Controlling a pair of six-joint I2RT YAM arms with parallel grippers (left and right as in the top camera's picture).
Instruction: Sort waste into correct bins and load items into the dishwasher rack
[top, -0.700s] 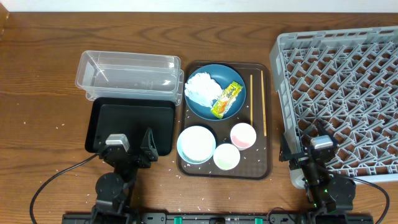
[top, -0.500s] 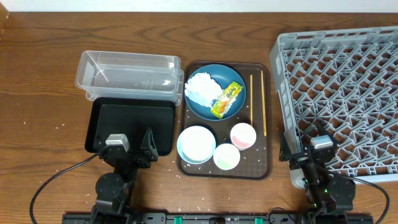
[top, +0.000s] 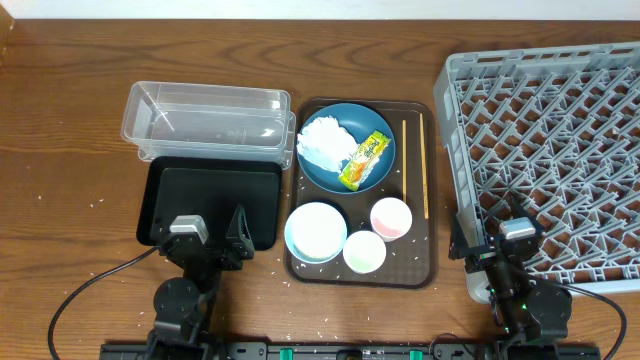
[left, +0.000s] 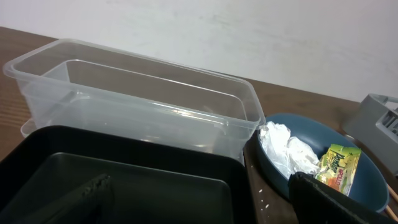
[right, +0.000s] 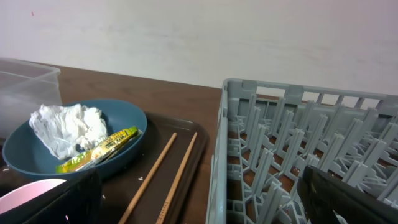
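Note:
On the brown tray (top: 300, 265) a blue plate (top: 325, 176) holds crumpled tissue (top: 322, 142) and a yellow-green wrapper (top: 364, 160). Chopsticks (top: 423, 165) lie at its right edge. A white bowl (top: 315, 231), a pink cup (top: 390, 218) and a green cup (top: 364, 251) stand in front. The clear tub (top: 208, 120) and black tray (top: 212, 203) lie left, the grey rack (top: 550, 150) right. My left gripper (top: 213, 240) is open over the black tray's near edge. My right gripper (top: 490, 245) is open at the rack's near left corner. Both are empty.
Loose rice grains (top: 310, 330) are scattered on the wooden table in front of the trays and to the left. In the left wrist view the tub (left: 137, 102) is empty, and the plate (left: 323, 168) sits to its right. The right wrist view shows the chopsticks (right: 165, 171) beside the rack wall (right: 217, 162).

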